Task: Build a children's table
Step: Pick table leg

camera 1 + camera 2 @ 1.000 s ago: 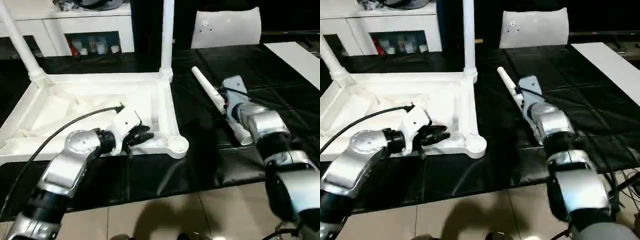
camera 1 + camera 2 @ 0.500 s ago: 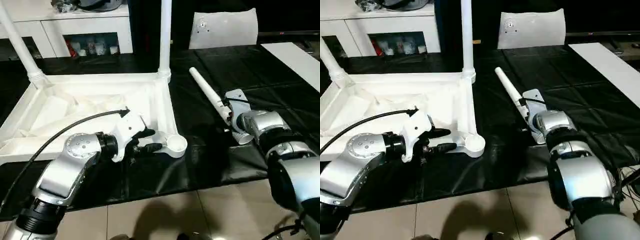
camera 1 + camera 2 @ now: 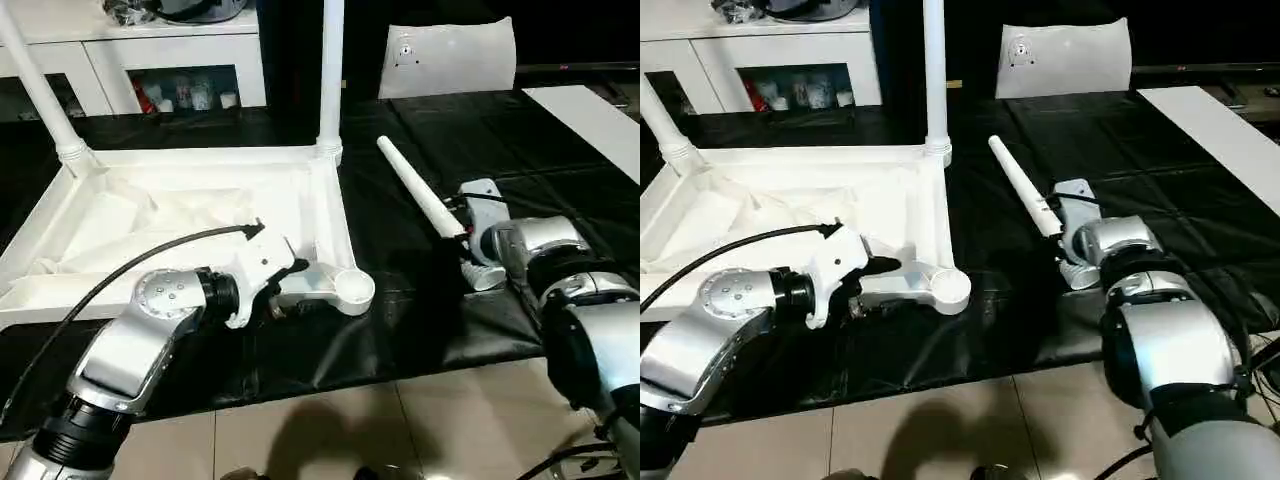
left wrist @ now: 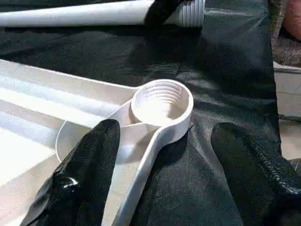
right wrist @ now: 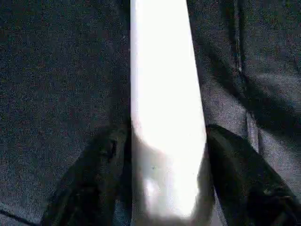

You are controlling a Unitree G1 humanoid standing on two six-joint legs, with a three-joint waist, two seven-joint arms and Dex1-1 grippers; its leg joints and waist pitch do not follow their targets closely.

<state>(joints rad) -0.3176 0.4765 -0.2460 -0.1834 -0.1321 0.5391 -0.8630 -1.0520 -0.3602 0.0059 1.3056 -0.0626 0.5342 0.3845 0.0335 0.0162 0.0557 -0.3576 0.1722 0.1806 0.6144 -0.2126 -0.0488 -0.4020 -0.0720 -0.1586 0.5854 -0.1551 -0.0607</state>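
Observation:
The children's table top (image 3: 190, 215) lies upside down on the black cloth, with two white legs (image 3: 330, 70) standing in its far corners. The near right corner socket (image 3: 352, 289) is empty. My left gripper (image 3: 290, 298) is open just left of that socket. In the left wrist view one finger (image 4: 89, 174) rests over the top's rim and the other over the cloth, with the socket (image 4: 162, 101) beyond them. A loose leg (image 3: 420, 195) lies on the cloth to the right. My right gripper (image 3: 465, 248) is shut on its thick end, the fingers (image 5: 106, 165) pressing both sides.
A white cabinet (image 3: 150, 50) stands at the back left, a white panel (image 3: 450, 55) leans at the back, and a flat white board (image 3: 590, 110) lies at the far right. The black cloth ends at the tiled floor (image 3: 400, 420) close in front. A black cable (image 3: 150, 255) arcs over my left arm.
My left gripper has opened and slid right along the near rim to the corner socket. My right gripper has drawn back to the leg's thick end and closed on it.

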